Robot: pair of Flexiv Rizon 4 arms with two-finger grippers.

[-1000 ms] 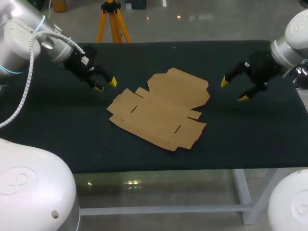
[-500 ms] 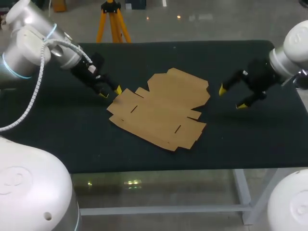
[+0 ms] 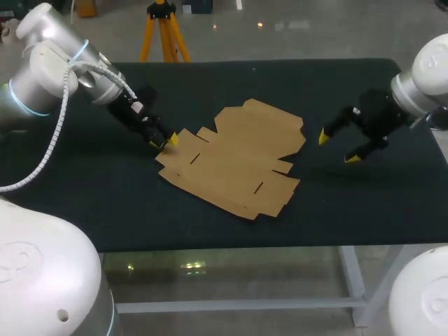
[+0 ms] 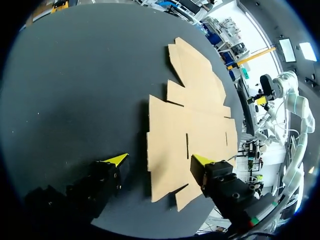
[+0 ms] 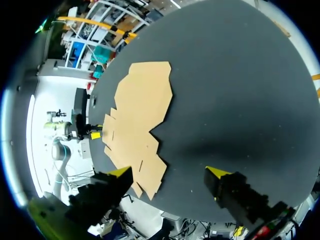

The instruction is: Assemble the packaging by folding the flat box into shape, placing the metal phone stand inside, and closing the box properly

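Head view: flat box (image 3: 231, 157) unfolded mid-tabletop (image 3: 84, 189); left hand (image 3: 164, 141) at its left corner, right hand (image 3: 337, 147) well apart, both open and empty. Left wrist view: spread fingers astride the flat box's edge, gripping nothing. Right wrist view: flat box ahead, untouched. Probably starting the first fold; next, pinch that flap and lift

flat box (image 3: 233, 157) | brown cardboard (unfolded) | lying flat, flaps spread | mid-table
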